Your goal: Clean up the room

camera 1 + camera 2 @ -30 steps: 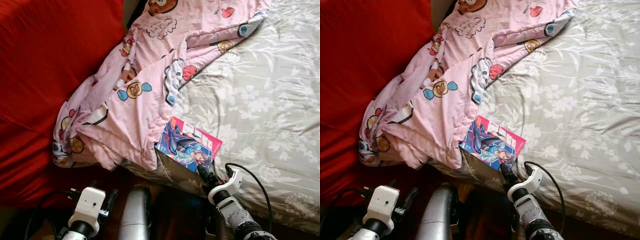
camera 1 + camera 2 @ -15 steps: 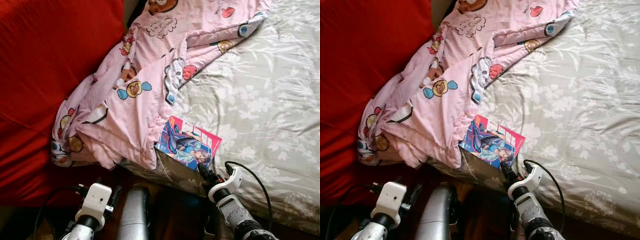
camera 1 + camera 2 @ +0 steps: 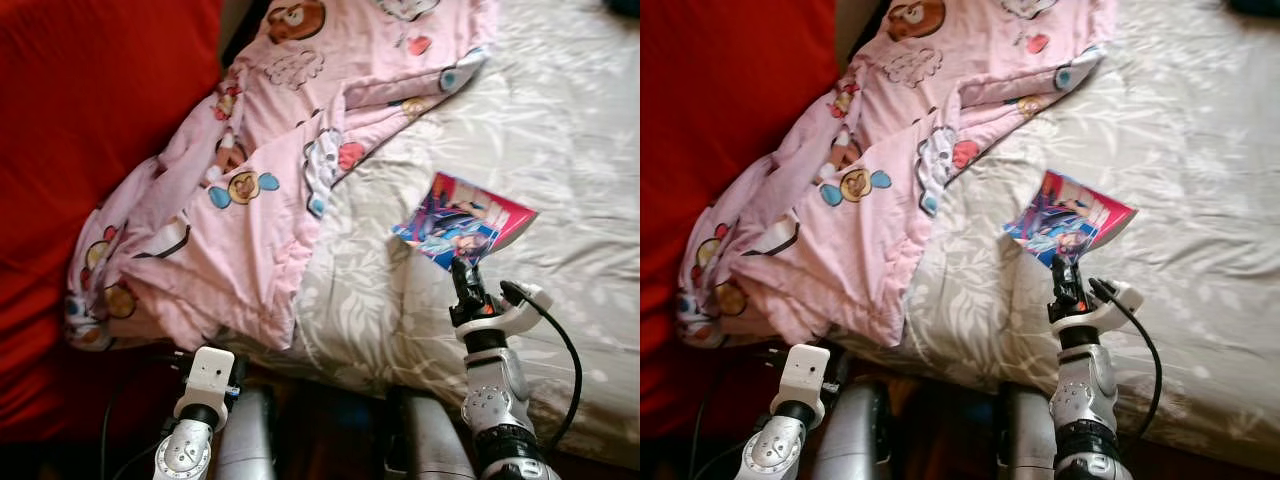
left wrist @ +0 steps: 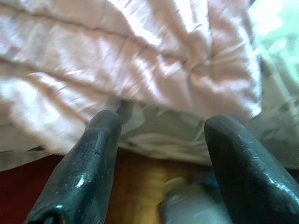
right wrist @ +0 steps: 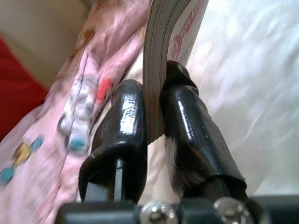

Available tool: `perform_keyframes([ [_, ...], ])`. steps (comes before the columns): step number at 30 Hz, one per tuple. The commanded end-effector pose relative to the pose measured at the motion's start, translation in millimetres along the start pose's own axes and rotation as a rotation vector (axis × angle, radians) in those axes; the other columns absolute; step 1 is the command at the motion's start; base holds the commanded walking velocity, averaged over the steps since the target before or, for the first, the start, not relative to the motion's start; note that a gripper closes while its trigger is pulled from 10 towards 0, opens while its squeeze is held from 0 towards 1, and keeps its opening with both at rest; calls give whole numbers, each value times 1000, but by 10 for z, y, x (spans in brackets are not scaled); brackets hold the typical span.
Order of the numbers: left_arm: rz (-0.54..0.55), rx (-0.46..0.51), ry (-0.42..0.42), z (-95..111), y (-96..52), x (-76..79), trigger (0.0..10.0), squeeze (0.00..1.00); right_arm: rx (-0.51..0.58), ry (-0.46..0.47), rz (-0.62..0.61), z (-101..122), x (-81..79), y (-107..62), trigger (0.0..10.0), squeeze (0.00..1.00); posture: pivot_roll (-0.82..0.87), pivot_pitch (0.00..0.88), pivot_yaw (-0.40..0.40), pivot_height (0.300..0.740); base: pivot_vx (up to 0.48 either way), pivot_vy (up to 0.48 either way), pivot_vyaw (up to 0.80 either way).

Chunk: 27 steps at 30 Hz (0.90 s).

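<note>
Your right gripper (image 3: 462, 272) is clamped on the near edge of the comic book (image 3: 462, 218); in the right wrist view its two black fingers (image 5: 184, 116) pinch the stack of pages between them, one pad on each cover. The book is held up over the grey floral bedsheet (image 3: 560, 130), its bright pink and blue cover tilted and facing up, well in from the edge of the bed. Just beyond it, toward your left, the pink cartoon-print blanket (image 3: 230, 190) lies crumpled across the sheet and spills over the bed's near-left corner, against the red surface (image 3: 90, 120) that runs along that side. Your left gripper (image 4: 161, 172) hangs low at the foot of the bed with its fingers spread apart and nothing between them; in the left wrist view it points at the hanging fold of the blanket and the sheet edge beneath it, without touching either.
</note>
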<state>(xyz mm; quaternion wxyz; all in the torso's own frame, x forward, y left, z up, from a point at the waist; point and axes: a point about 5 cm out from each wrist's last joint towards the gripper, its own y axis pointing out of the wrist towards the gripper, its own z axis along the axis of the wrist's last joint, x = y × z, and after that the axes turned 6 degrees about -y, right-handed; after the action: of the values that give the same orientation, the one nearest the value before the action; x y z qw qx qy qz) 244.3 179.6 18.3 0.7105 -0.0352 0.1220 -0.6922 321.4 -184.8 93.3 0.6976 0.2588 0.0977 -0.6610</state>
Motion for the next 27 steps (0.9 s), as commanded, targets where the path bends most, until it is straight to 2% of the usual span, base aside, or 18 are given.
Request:
perform_keyframes([
  [1,54,-65,-45,-174,-73,-81,10000,0,25,-70,6,59,-41,-12,10000,0,-84,176,-2,620,0,0,0],
  [4,92,-94,-91,-254,-50,-98,10000,0,11,-188,1,97,-17,-25,10000,0,-96,156,-28,620,0,0,0],
  [9,117,-123,-114,-349,-60,-102,10000,0,-31,-258,-11,85,46,-72,10000,0,-99,141,-42,630,0,0,0],
  [13,130,-151,-135,-434,-81,-87,10000,0,-56,-274,-26,77,72,-105,10000,0,-93,129,-44,640,0,0,0],
  [15,101,-200,-128,-530,-103,-41,10000,0,-79,-298,-24,51,80,-144,10000,0,-105,104,-44,650,0,0,0],
  [16,116,-260,-151,-623,-119,-64,10000,0,-93,-300,-35,20,99,-170,10000,0,-103,85,-41,660,0,0,0],
  [19,132,-281,-169,-654,-119,-82,10000,0,-100,-301,-40,2,109,-175,10000,0,-105,77,-40,670,0,0,0],
  [21,148,-300,-192,-673,-100,-102,10000,0,-124,-306,-48,-41,129,-155,10000,0,-106,38,-38,685,0,0,0],
  [27,141,-343,-189,-703,-66,-89,10000,0,-149,-326,-57,-55,154,-98,10000,0,-111,0,-43,715,0,0,0],
])
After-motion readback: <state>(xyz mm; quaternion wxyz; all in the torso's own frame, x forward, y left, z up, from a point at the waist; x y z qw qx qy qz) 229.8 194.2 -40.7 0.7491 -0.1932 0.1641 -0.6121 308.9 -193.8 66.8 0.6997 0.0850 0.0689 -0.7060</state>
